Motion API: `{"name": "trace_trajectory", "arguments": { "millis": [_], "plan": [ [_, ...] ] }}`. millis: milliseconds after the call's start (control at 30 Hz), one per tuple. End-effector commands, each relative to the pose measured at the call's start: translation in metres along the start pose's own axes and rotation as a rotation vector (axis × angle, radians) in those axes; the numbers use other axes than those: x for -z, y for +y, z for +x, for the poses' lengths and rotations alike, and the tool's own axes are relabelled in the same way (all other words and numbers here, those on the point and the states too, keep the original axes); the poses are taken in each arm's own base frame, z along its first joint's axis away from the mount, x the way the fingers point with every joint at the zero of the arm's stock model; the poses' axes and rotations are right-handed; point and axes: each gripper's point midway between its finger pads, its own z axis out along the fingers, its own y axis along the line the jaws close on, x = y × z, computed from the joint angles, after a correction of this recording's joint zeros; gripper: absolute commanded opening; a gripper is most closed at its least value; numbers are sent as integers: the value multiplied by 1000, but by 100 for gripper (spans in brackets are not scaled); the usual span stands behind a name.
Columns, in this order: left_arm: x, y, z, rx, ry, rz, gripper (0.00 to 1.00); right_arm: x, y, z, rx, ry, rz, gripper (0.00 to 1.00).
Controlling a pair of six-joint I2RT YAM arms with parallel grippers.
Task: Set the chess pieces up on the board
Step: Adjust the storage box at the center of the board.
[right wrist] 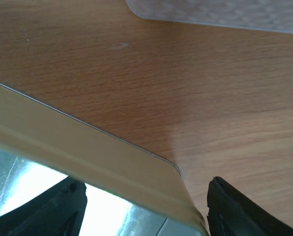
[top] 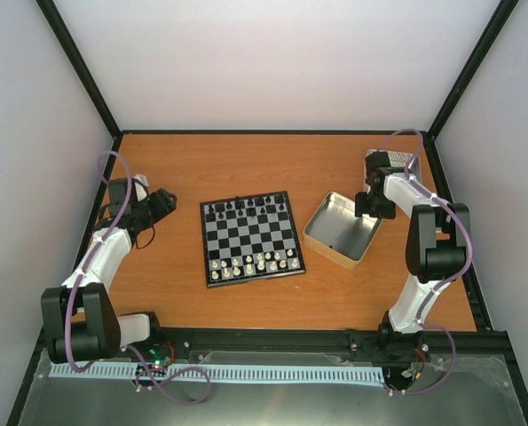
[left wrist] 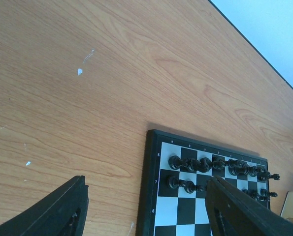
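Orange wooden counter point(top: 246, 164) carries the small black-and-silver checkered board point(top: 251, 240), tiny black chess pieces point(top: 248, 207) on its far rows. Left pincer point(top: 161, 202), right pincer point(top: 371, 207) gape empty (right hangs by the square metal tin point(top: 339, 231), might clip it).

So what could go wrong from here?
The right jaws hang open over the rim of the square metal tin tray; lowering could catch it and shove the tray into the checkered chessboard. The tiny black chess pieces stand packed on its far rows, so the open left jaws might topple neighbours.
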Motion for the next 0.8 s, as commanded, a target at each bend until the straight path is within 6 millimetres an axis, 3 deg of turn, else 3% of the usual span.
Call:
{"name": "trace_trajectory", "arguments": {
  "millis": [0,67,267,567,667,767],
  "plan": [
    [5,-16,-18,-49,-49,42,67,-9,18,1,89,26,-117,64],
    [5,-16,-17,-49,-47,44,67,-7,20,1,93,18,-133,58],
    [5,-17,-17,-49,-46,52,67,-2,11,9,27,20,-89,29],
    [3,-18,-15,-38,-36,65,67,4,-21,51,-236,30,61,25],
    [2,-18,-15,-34,-34,65,67,5,-14,72,-360,52,10,24],
    [1,-18,-14,-25,-28,70,67,5,-12,94,-470,65,-13,15]
  ]
}}
